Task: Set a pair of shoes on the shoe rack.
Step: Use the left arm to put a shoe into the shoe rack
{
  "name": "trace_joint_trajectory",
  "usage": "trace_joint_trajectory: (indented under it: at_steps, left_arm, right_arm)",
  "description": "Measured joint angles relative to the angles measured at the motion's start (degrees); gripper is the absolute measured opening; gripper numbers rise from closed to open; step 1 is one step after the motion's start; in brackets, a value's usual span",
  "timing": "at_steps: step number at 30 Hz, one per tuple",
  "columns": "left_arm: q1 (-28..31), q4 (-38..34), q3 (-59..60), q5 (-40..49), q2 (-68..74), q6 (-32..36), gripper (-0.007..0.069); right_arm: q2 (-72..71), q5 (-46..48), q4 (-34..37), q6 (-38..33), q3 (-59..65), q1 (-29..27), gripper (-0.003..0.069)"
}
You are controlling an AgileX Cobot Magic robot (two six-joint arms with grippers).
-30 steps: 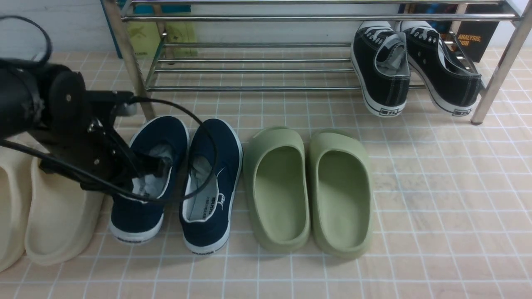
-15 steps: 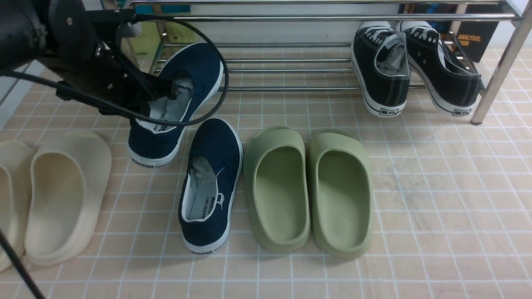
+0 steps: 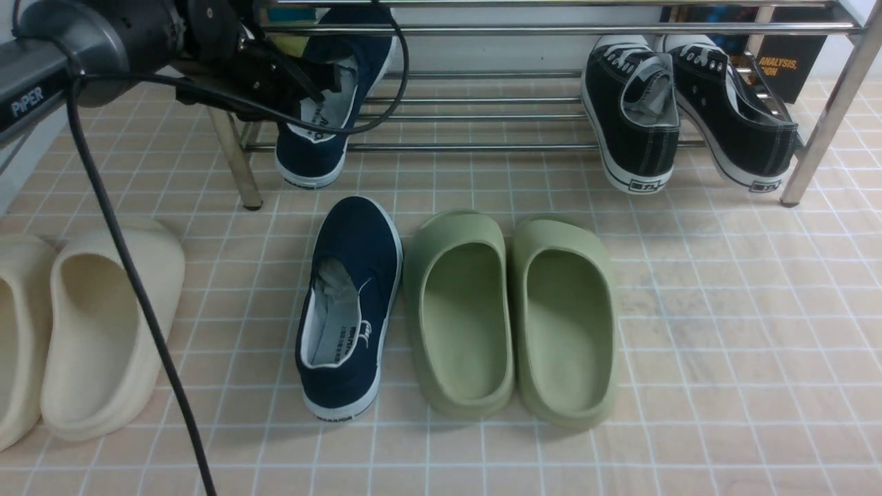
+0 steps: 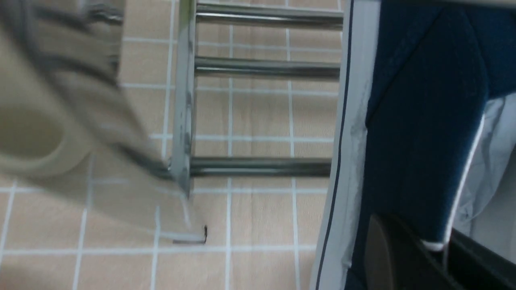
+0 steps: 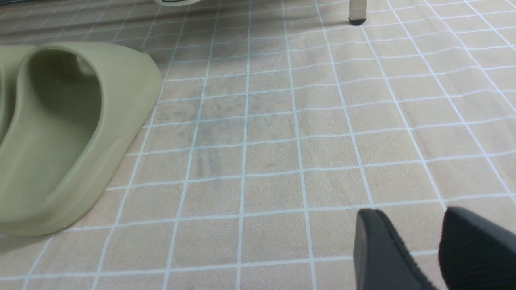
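Observation:
My left gripper (image 3: pixel 322 77) is shut on the collar of a navy slip-on shoe (image 3: pixel 313 148), one finger inside and one outside. It holds the shoe tilted at the left end of the steel shoe rack (image 3: pixel 482 146), toe in over the lower bars, heel over the front bar. I cannot tell whether it rests on the bars. In the left wrist view the shoe (image 4: pixel 419 133) fills the side beside the rack's bars (image 4: pixel 262 67), gripper (image 4: pixel 427 245) clamped on its edge. The matching navy shoe (image 3: pixel 351 303) lies on the floor. My right gripper (image 5: pixel 413 215) is open and empty above bare tiles.
Two black sneakers (image 3: pixel 630 110) lean on the rack's lower tier at the right. A green slipper pair (image 3: pixel 510 313) sits beside the floor shoe, one also in the right wrist view (image 5: pixel 60 133). Cream slippers (image 3: pixel 103 324) lie at far left. The left arm's cable (image 3: pixel 138 289) hangs across the floor.
My left gripper has lifted the navy shoe off the floor and carried it forward and to the right, up to the rack's left end. The other shoes have not moved.

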Motion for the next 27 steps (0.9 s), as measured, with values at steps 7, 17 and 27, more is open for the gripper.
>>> trace_joint_trajectory:
  at_steps: [7,17,27]
  left_arm:
    - [0.0,-0.1,-0.6,-4.5,3.3,-1.1,0.0061]
    - [0.0,-0.1,-1.2,-10.4,4.6,-1.5,0.0286]
    - [0.0,-0.2,-1.2,-0.9,0.3,-1.2,0.0401]
  right_arm:
    - [0.0,0.0,0.0,0.0,0.0,0.0,0.0238]
    - [0.0,0.0,0.1,0.0,0.0,0.0,0.0238]
    - [0.0,0.0,0.1,0.0,0.0,0.0,0.0238]
